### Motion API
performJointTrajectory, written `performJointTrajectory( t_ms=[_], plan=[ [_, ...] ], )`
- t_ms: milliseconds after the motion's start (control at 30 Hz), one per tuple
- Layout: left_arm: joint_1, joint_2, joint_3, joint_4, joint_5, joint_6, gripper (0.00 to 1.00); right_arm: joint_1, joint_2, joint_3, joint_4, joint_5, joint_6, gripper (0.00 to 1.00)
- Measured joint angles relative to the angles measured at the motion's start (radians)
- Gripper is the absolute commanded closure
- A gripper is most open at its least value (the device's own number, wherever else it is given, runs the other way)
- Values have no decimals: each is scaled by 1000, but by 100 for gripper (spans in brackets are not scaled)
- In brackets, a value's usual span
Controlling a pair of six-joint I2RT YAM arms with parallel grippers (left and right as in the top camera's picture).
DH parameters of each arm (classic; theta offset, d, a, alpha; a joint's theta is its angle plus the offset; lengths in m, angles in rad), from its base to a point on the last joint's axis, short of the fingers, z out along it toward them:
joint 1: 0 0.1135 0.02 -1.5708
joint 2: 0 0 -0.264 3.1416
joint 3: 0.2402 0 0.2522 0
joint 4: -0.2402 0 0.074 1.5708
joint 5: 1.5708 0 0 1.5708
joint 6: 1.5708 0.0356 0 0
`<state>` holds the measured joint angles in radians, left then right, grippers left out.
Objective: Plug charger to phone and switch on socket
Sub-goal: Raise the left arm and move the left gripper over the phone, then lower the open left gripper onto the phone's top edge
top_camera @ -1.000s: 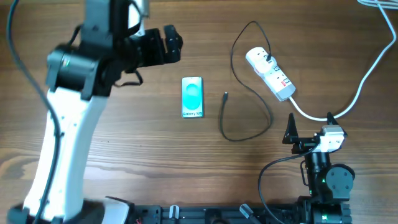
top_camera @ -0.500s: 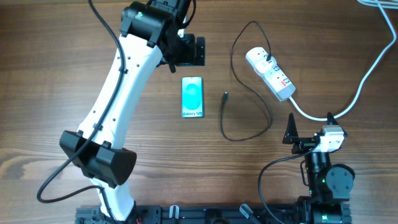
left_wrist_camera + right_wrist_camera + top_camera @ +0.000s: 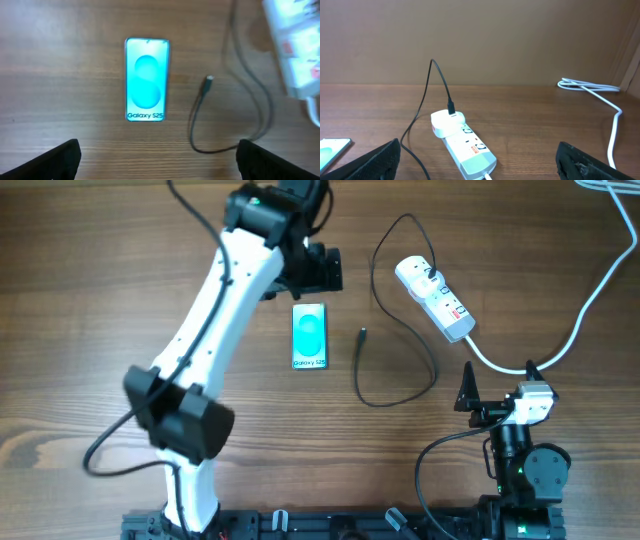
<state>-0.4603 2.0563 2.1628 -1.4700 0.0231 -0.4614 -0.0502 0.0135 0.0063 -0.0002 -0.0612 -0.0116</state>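
Observation:
The phone (image 3: 310,336) lies flat mid-table with its teal screen lit; in the left wrist view (image 3: 146,80) its "Galaxy S25" text shows. The charger's thin black cable (image 3: 400,385) loops from the socket to a loose plug tip (image 3: 361,334), which lies right of the phone and apart from it (image 3: 207,82). The white socket (image 3: 433,298) lies at the back right with a white plug in it (image 3: 465,145). My left gripper (image 3: 318,268) hovers open just beyond the phone's far end (image 3: 160,160). My right gripper (image 3: 498,382) is open and empty (image 3: 480,165), in front of the socket.
A thick white cord (image 3: 590,300) runs from the socket to a coil on the table's right back corner, and it also shows in the right wrist view (image 3: 600,95). The phone's corner (image 3: 332,150) shows at the left edge of the right wrist view.
My left arm has swung from the far left toward the right and now hangs over the phone's far end. The right arm, phone, cable and socket have not moved.

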Motion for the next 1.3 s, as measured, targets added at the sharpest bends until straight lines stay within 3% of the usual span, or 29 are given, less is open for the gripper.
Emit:
performJointTrajectory(
  t_ms=[567, 1300],
  plan=[
    [-61, 203, 0, -19, -93, -31, 0, 0, 0, 0, 0, 0, 0, 0],
    [-4, 211, -127, 132, -25, -14, 0, 0, 0, 0, 0, 0, 0, 0]
  ],
)
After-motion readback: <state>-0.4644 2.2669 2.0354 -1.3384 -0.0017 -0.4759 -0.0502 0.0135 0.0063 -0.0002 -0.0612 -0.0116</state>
